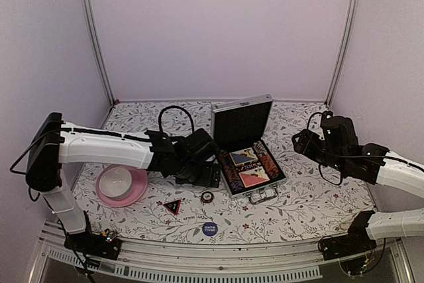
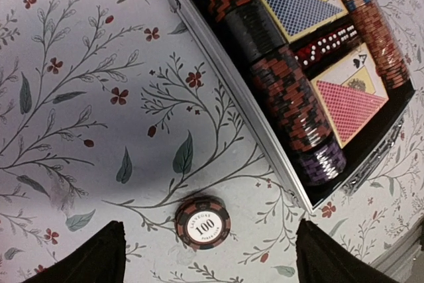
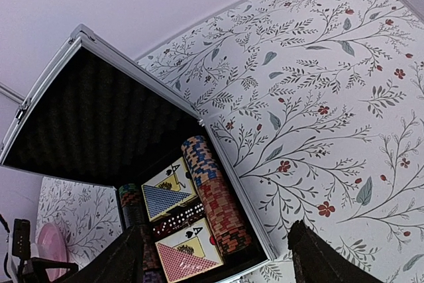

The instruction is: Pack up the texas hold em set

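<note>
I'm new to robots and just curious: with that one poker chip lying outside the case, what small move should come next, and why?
Probably lower the left gripper onto the loose chip and close on it. The gripper hangs open right above that chip, which lies flat on the table beside the open case, where the other chips already sit.

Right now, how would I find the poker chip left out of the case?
Find the open silver case on the flowery table. Just outside its front left corner lies one chip. It is striped red and black with 100 in the middle, unlike the triangle and blue disc nearby.
</note>
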You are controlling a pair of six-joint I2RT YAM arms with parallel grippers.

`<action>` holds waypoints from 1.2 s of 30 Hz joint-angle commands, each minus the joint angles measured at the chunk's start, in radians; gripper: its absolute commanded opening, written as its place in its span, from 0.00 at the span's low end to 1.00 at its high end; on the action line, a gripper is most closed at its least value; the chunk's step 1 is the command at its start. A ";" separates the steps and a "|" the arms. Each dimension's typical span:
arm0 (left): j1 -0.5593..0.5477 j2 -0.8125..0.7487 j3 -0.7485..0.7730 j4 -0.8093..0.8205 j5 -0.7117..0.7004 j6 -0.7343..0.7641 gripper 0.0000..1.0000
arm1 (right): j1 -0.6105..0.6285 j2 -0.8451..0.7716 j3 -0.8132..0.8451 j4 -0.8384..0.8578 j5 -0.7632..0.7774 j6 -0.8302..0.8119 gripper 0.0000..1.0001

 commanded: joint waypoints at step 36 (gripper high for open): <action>-0.033 0.280 0.164 -0.159 0.020 0.009 0.59 | -0.002 0.044 -0.090 0.163 -0.102 0.025 0.78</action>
